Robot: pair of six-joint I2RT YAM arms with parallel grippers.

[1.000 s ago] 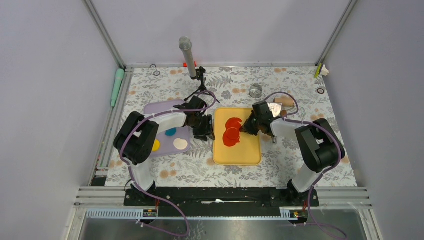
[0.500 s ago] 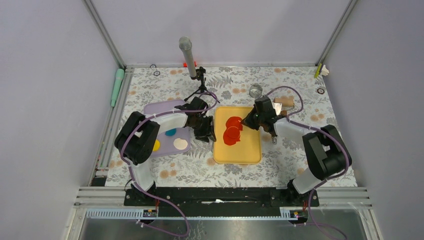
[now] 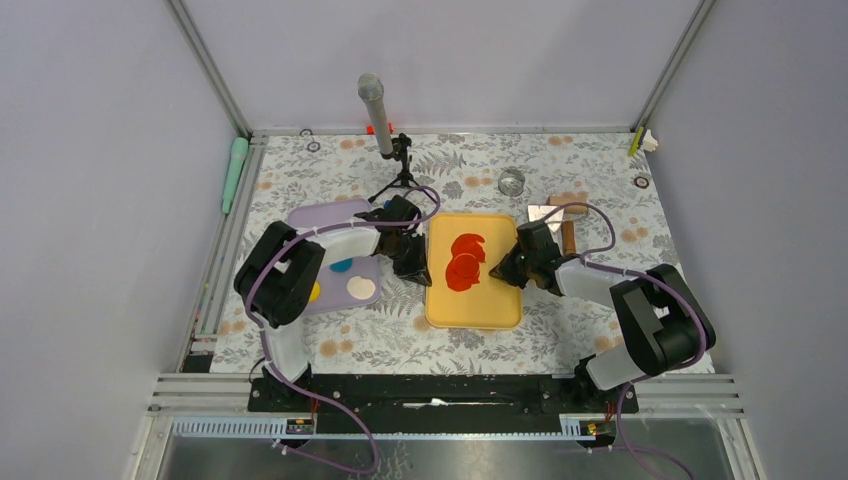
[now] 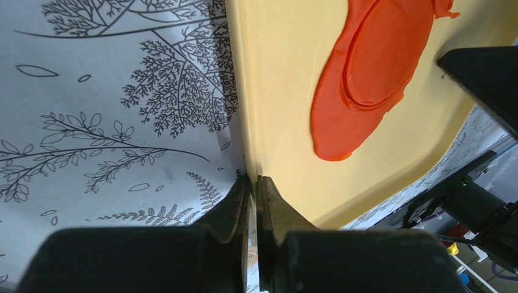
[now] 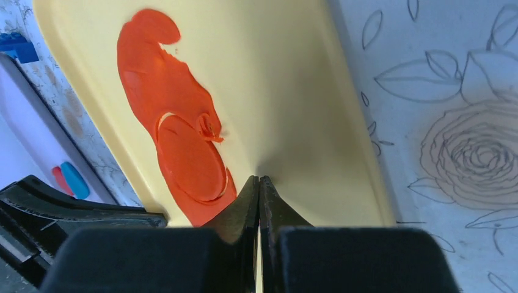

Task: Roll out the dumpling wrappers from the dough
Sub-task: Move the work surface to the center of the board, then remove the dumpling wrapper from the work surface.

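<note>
A yellow tray [image 3: 475,305] lies mid-table with a flattened sheet of red clay [image 3: 463,262] on it. A round dumpling wrapper is outlined in the sheet, seen in the right wrist view [image 5: 189,162] and the left wrist view [image 4: 379,55]. My left gripper [image 3: 418,270] is shut on the tray's left rim [image 4: 247,122], one finger outside and one inside [image 4: 253,180]. My right gripper [image 3: 500,272] is shut and empty. Its tips [image 5: 259,179] are on the tray floor just right of the clay.
A purple board [image 3: 325,215] left of the tray holds blue [image 3: 341,265], yellow [image 3: 313,291] and cream [image 3: 361,289] discs. A metal ring [image 3: 511,181], a metal scraper [image 3: 545,213] and a wooden piece [image 3: 572,202] lie behind right. A grey cylinder on a stand [image 3: 373,110] is at the back.
My right gripper has moved from the tray's far right corner toward me along the right side. The left gripper has barely moved.
</note>
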